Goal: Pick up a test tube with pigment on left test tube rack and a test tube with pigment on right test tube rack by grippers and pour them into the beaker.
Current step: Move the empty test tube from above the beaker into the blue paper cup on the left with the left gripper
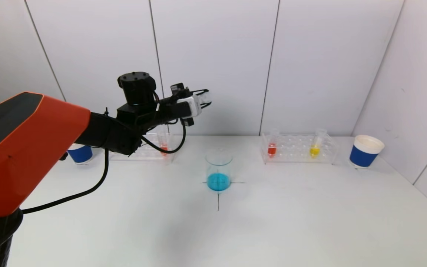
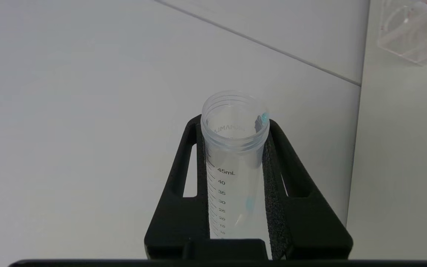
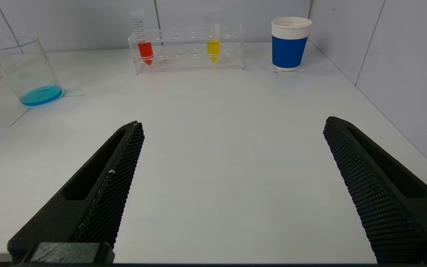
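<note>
My left gripper [image 1: 205, 98] is raised high above the table, up and left of the beaker [image 1: 219, 171], and is shut on a clear graduated test tube [image 2: 234, 163] lying nearly level. The tube holds only a few blue drops. The beaker stands at the table's centre with blue liquid in its bottom; it also shows in the right wrist view [image 3: 28, 70]. The left rack [image 1: 150, 148] holds a red tube [image 1: 163, 142]. The right rack [image 1: 298, 148] holds a red tube [image 1: 272, 145] and a yellow tube [image 1: 315, 145]. My right gripper [image 3: 232, 155] is open and empty, well above the table.
A blue and white paper cup [image 1: 365, 151] stands right of the right rack. Another blue cup [image 1: 80, 152] stands left of the left rack, partly behind my left arm. White wall panels close the back and right side.
</note>
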